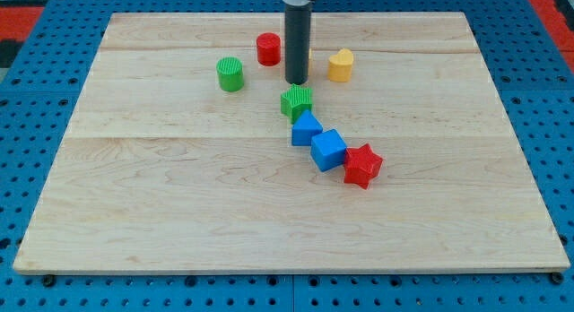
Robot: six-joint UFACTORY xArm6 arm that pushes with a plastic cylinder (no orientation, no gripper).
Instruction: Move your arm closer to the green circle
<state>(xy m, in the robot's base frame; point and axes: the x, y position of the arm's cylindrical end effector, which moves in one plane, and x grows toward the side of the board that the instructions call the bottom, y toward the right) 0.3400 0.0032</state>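
Note:
The green circle [230, 74] is a short green cylinder on the wooden board [179, 195], upper left of centre. My tip [296, 82] is the lower end of a dark rod, to the right of the green circle and about a block's width away from it. The tip sits between the red cylinder [267, 49] on its upper left and the yellow heart-shaped block [340, 65] on its right. A green star-shaped block [297, 102] lies just below the tip.
A blue block [306, 130], a blue cube [328, 150] and a red star [362, 165] form a diagonal chain running down to the right from the green star. A yellow block is mostly hidden behind the rod. Blue pegboard [36, 124] surrounds the board.

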